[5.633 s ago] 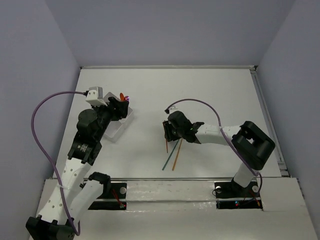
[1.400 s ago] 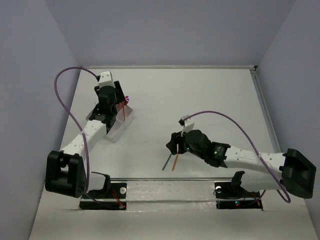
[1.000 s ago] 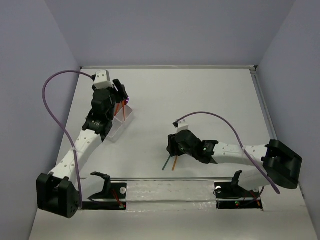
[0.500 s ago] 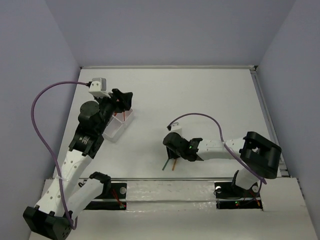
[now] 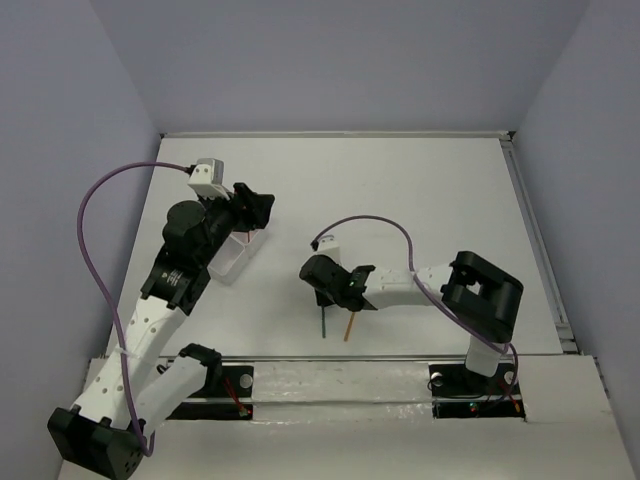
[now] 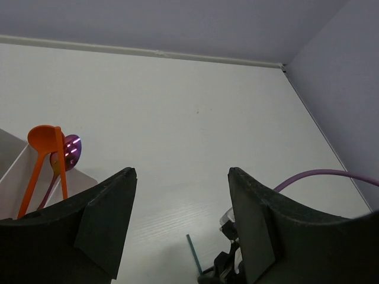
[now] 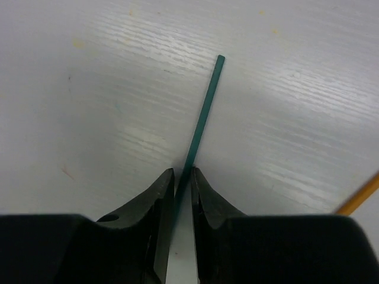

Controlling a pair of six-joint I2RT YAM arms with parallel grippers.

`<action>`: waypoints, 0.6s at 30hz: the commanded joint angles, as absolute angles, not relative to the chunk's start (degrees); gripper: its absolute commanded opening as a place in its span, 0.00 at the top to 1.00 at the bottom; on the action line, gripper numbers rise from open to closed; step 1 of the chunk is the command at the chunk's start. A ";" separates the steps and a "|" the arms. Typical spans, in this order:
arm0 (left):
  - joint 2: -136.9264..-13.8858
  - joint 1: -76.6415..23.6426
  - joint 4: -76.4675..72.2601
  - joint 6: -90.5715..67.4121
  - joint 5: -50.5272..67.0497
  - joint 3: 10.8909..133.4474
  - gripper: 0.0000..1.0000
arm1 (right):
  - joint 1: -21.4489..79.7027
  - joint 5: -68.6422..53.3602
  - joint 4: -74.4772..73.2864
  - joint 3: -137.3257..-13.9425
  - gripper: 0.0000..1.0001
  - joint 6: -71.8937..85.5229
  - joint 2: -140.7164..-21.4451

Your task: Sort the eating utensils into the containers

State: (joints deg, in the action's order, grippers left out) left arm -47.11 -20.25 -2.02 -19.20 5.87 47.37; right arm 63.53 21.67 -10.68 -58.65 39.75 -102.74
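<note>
In the right wrist view, my right gripper is part open around the teal stick, which lies flat on the table and points away from the jaws. An orange stick lies just to its right. From above, the right gripper is at the top end of the teal stick, with the orange stick beside it. My left gripper hangs open and empty past the far right end of the tray. An orange spoon and a shiny spoon bowl rest in the tray.
The table's raised back edge and right rail border the white surface. My right arm's purple cable arcs over the middle of the table. The arm bases stand along the near edge.
The right gripper has slid left along the sticks and its jaws have partly closed around the teal stick. The left gripper has shifted a little to the right, still open.
</note>
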 commanded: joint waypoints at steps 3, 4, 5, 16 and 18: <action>-46.40 -20.57 -3.43 -19.42 6.50 47.90 0.25 | 64.34 20.39 -10.46 -61.26 0.64 38.50 -105.91; -46.49 -20.57 -3.34 -19.60 6.50 47.90 0.25 | 64.34 20.56 -10.63 -60.91 0.64 38.58 -105.56; -46.67 -20.57 -3.17 -19.60 6.76 47.99 0.25 | 64.86 20.48 -10.72 -59.69 0.65 39.11 -104.69; -47.99 -20.57 -2.99 -20.13 8.87 48.08 0.25 | 69.26 18.90 -12.22 -56.69 0.85 41.75 -104.85; -48.51 -20.57 -2.99 -20.21 9.67 48.25 0.25 | 69.26 19.85 -12.48 -58.26 0.93 41.23 -106.61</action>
State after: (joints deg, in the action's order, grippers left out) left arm -48.01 -20.25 -1.76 -19.88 7.31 47.37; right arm 68.34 21.69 -9.52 -58.65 40.23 -103.42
